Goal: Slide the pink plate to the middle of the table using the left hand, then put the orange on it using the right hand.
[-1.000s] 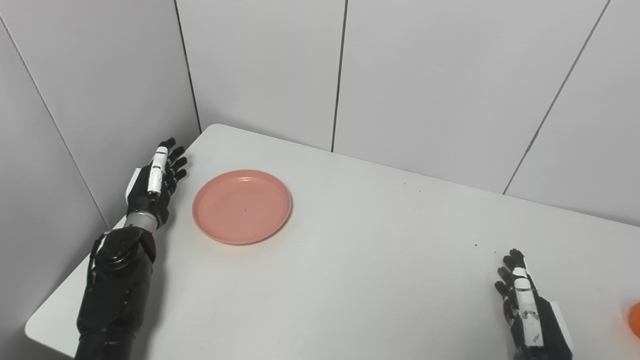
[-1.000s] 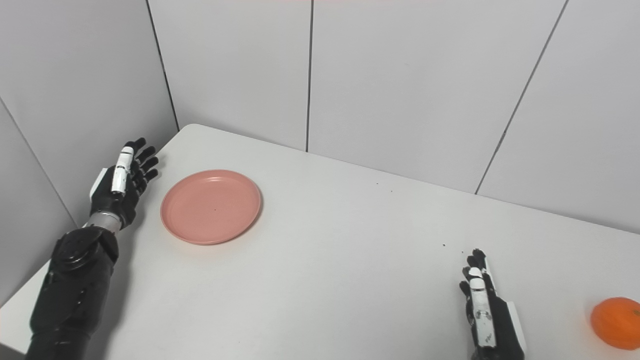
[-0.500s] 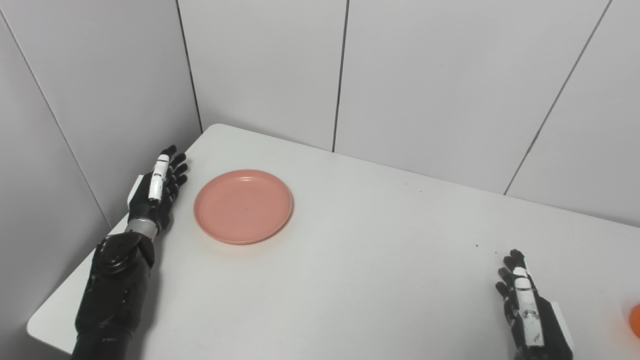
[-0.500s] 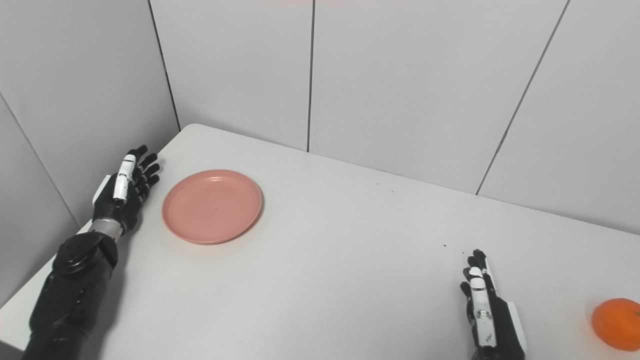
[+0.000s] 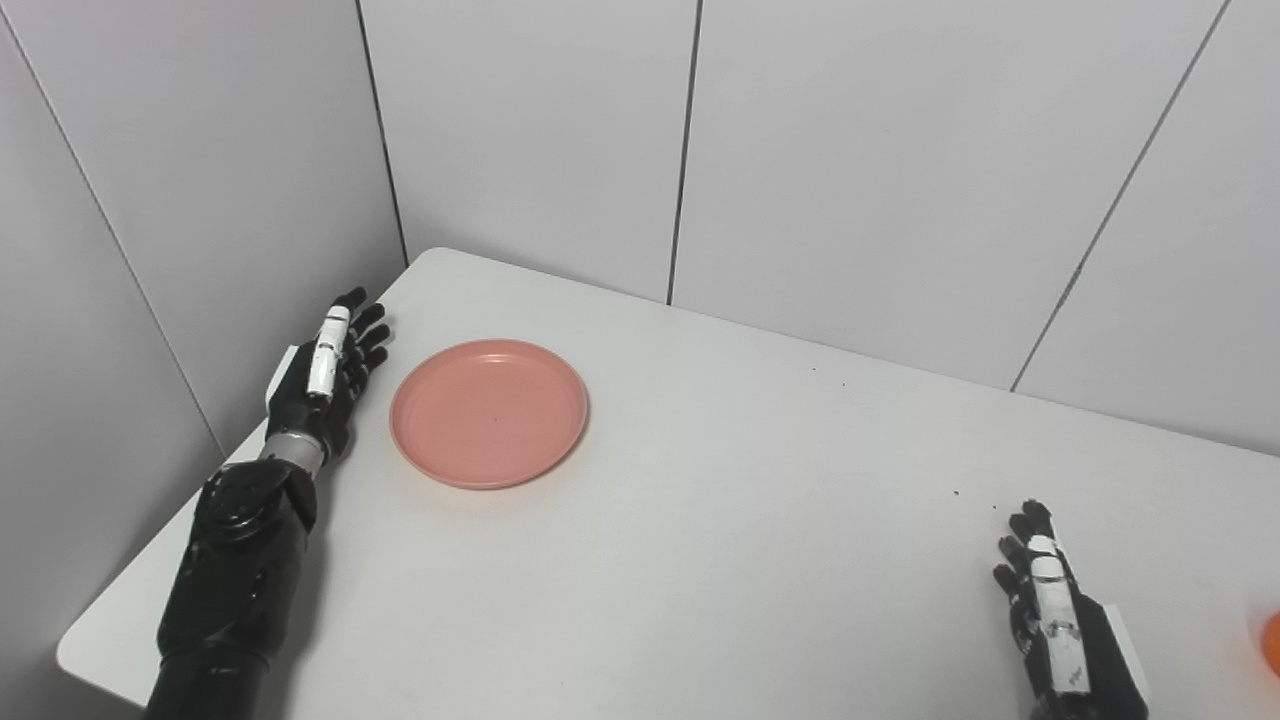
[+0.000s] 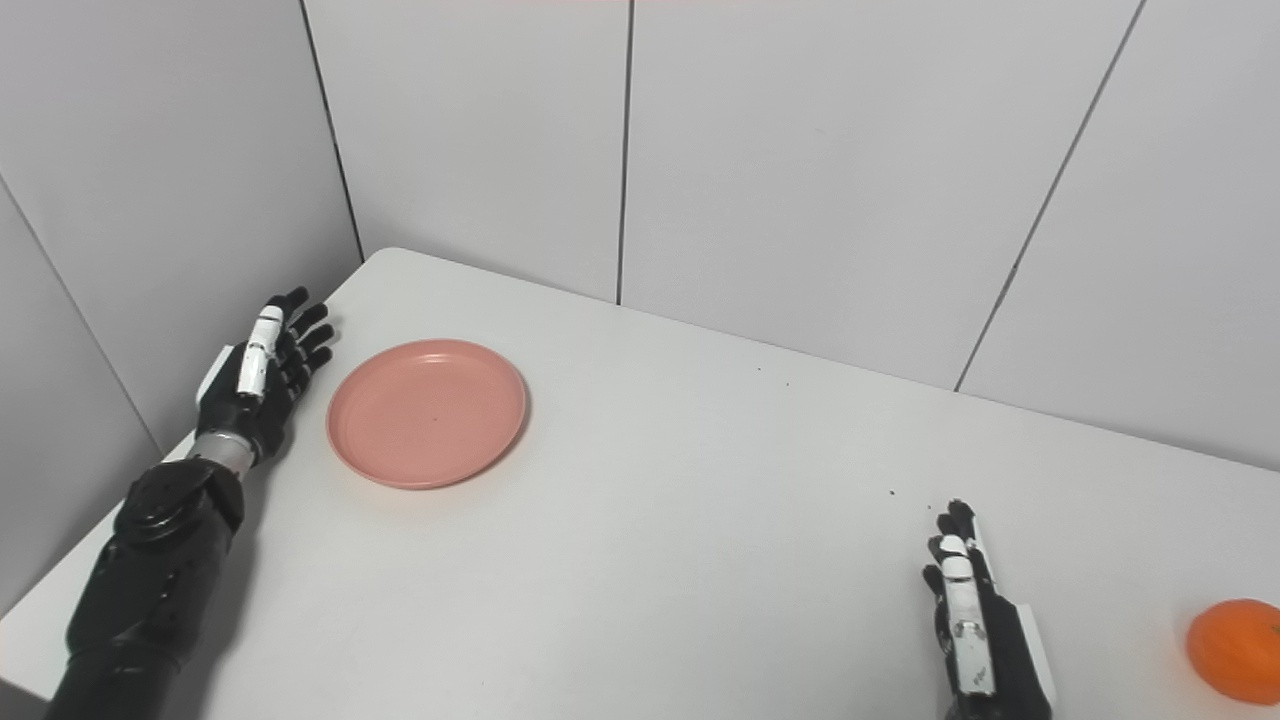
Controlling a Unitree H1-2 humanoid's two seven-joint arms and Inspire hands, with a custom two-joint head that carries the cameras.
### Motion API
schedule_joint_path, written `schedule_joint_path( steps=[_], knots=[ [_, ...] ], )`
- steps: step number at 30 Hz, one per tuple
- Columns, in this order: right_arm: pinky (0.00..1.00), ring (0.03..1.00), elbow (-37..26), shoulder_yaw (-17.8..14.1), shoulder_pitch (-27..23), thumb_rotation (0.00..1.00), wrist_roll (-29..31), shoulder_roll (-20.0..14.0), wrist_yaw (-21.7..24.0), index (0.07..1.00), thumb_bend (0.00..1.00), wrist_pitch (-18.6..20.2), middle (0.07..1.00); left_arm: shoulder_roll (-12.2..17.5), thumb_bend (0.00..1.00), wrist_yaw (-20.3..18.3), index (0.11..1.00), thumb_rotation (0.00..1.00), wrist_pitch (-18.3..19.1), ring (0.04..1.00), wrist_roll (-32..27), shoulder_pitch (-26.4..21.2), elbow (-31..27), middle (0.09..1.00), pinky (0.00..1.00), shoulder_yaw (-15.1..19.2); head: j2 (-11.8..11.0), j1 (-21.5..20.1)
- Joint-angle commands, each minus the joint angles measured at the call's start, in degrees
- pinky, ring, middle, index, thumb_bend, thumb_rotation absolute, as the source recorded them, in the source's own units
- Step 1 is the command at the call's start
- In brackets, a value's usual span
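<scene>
While left hand [image 5: 322,385] flanks pink plate [image 5: 488,412], table [image 5: 760,500] rightward bare.

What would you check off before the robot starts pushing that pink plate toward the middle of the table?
1. Left hand free, fingers apart: ok.
2. Left hand touching the pink plate: not ok, it sits beside the plate's left rim with a gap.
3. Plate holds nothing: ok.
4. Bare table from the plate toward the middle: ok.
5. Right hand out of the path, near the front edge, holding nothing: ok.
6. Orange waiting at the far right, away from the plate: ok.
</scene>
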Motion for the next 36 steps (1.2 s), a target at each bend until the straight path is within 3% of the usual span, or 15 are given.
schedule_joint_path(
  steps=[1,9,36],
  knots=[
    [1.00,1.000,-1.2,-0.1,-0.8,1.00,0.0,-0.2,-0.1,1.000,0.13,-0.5,1.000,-0.8,0.36,-0.5,0.924,1.00,1.6,0.929,-0.4,-1.2,-1.6,0.925,0.93,-1.3,0.1,0.0],
    [1.00,1.000,-1.2,-0.1,-0.8,1.00,-0.3,0.0,-0.3,1.000,0.12,-0.4,1.000,-1.9,0.37,0.4,0.928,1.00,5.2,0.924,-0.9,-0.9,-5.1,0.923,0.93,-2.2,0.3,-0.2],
    [1.00,1.000,-0.6,-0.1,-1.0,1.00,0.2,-0.2,0.1,1.000,0.15,-1.1,1.000,-5.1,0.35,-1.7,0.912,1.00,7.2,0.926,-2.1,-0.5,-6.4,0.931,0.93,-6.3,0.7,-0.8]
  ],
)
